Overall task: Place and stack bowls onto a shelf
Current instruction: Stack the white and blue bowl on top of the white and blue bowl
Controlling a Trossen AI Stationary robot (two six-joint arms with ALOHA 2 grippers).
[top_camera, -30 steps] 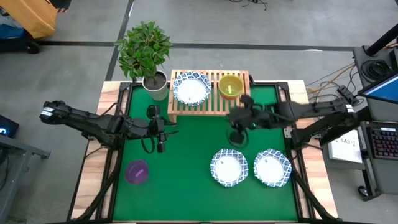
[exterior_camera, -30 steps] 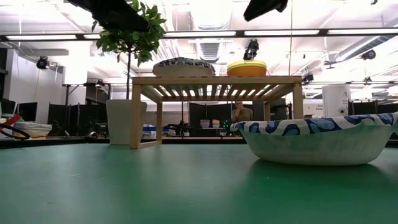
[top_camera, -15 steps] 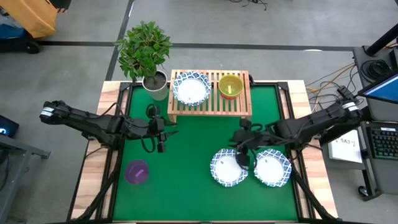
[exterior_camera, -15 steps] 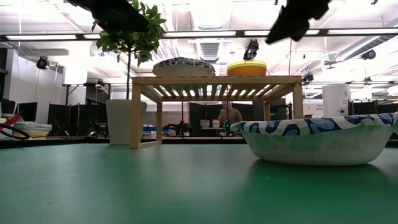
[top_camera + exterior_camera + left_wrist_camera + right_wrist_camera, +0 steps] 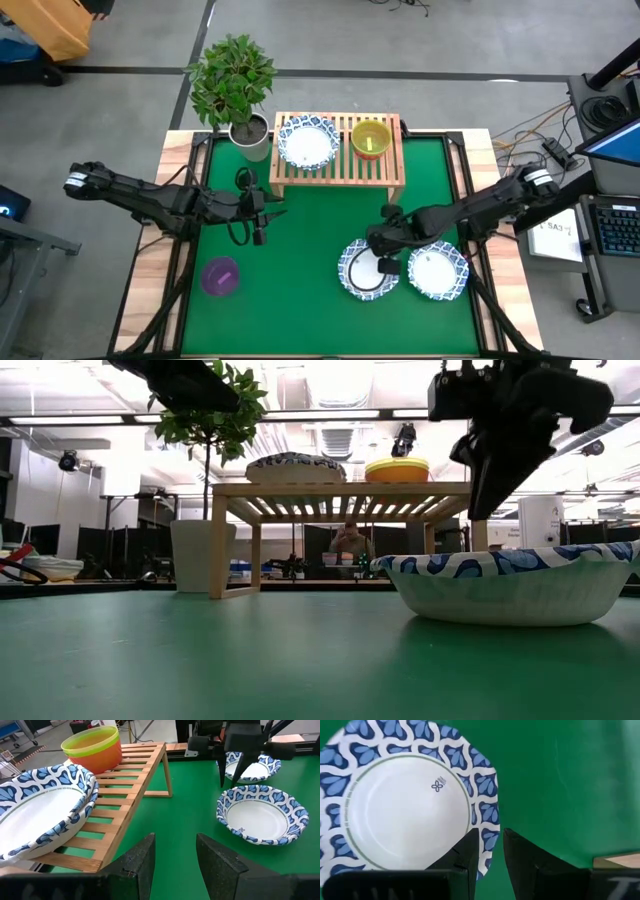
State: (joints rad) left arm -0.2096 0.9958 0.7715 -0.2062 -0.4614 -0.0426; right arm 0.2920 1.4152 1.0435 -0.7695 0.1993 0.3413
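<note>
On the green tabletop (image 5: 300,250), the right pincer (image 5: 383,262), fingers apart, has dropped from the shelf (image 5: 337,175) to the blue-rimmed bowl (image 5: 362,272) directly beneath it; pickup looks next.

Both arms are showing as dark, near-black jointed links. The left arm (image 5: 150,200) is carrying a white band near its outer end and looped black cabling beside the left gripper (image 5: 258,234). The right arm (image 5: 480,205) is bearing a similar white band. The right gripper (image 5: 487,851) is presenting two flat, matte black fingers (image 5: 465,852).
</note>
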